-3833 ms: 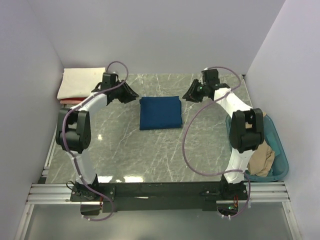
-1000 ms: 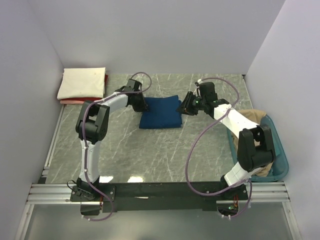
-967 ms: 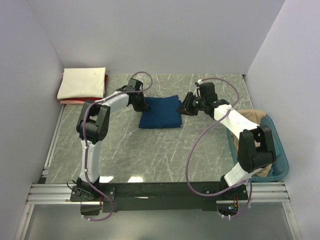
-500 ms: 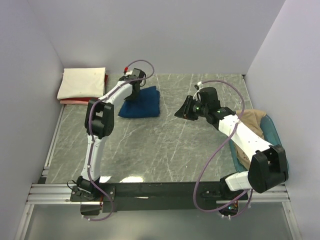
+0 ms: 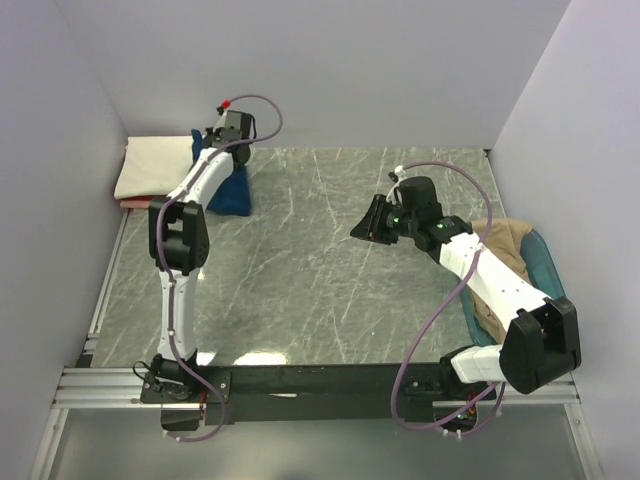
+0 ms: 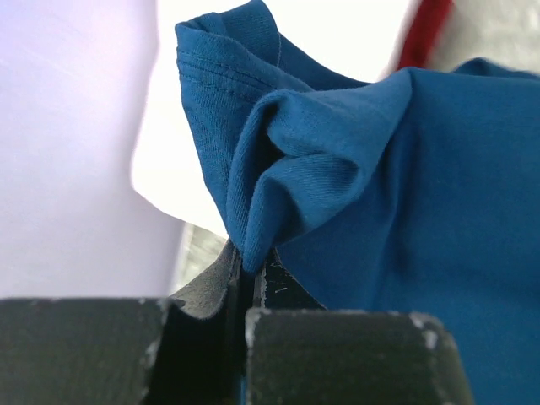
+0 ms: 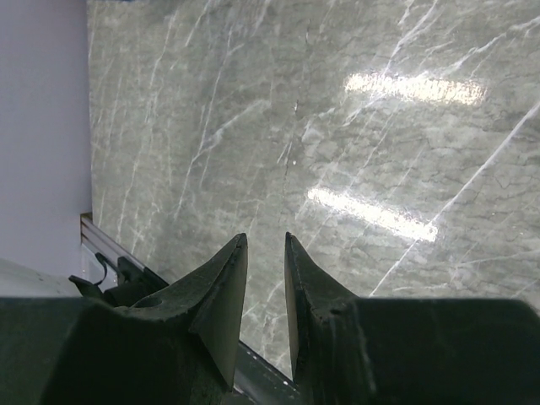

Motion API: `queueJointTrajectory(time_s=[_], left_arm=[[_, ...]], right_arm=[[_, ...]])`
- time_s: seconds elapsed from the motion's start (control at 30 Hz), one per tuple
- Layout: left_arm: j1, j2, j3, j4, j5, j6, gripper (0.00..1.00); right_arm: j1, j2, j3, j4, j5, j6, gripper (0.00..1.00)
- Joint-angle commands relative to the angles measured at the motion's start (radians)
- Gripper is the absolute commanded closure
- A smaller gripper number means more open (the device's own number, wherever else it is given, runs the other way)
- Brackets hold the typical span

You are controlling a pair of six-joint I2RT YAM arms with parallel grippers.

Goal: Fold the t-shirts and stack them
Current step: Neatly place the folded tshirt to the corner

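Cloth of the dark blue t-shirt [image 5: 233, 190] is pinched in the left gripper [image 6: 251, 272]. Its jaws are closed tight on a bunched fold of the hem, and the wrist view shows the stitched edge rising above the pinch. Seen from above, the left arm reaches to the far left corner of the table [image 5: 320, 290]. The blue tee hangs from the gripper toward 6 o'clock, and its lower edge touches the marble.

At 9 o'clock from the hanging cloth lies the folded cream t-shirt [image 5: 150, 168], with a red t-shirt [image 5: 133, 203] showing as a thin strip under it. A small flap of blue overlaps the cream tee's right edge. The back wall [image 5: 320, 80] stands close at 12 o'clock.

The right gripper [image 7: 265, 253] hovers over bare marble right of the table's middle, well apart from the blue tee, at about 3 o'clock from it. Its fingers stand a narrow gap apart with nothing between them. At 4 o'clock from it, a tan t-shirt [image 5: 500, 250] spills over the rim of the teal tub [image 5: 556, 300] at the table's right edge, partly hidden by the right arm.
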Motion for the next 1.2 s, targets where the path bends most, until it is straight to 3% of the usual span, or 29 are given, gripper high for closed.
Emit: queueJointTrajectory(time_s=[0.0, 0.2, 0.4, 0.93, 1.17], left_arm=[[0.0, -0.123, 0.026, 0.141, -0.063, 0.189, 1.0], [0.007, -0.123, 0.078, 0.205, -0.077, 0.312, 1.0], [0.007, -0.123, 0.173, 0.175, -0.045, 0.321, 1.0], [0.014, -0.203, 0.181, 0.193, 0.029, 0.353, 1.0], [0.079, -0.199, 0.141, 0.206, 0.099, 0.329, 1.0]], right_arm=[[0.015, -0.022, 0.027, -0.003, 0.016, -0.017, 0.68], [0.02, -0.016, 0.042, -0.009, 0.022, -0.02, 0.68], [0.02, -0.011, 0.062, -0.023, 0.028, -0.023, 0.68], [0.033, 0.001, 0.08, -0.034, 0.041, -0.018, 0.68], [0.036, 0.026, 0.093, -0.051, 0.056, -0.027, 0.69]])
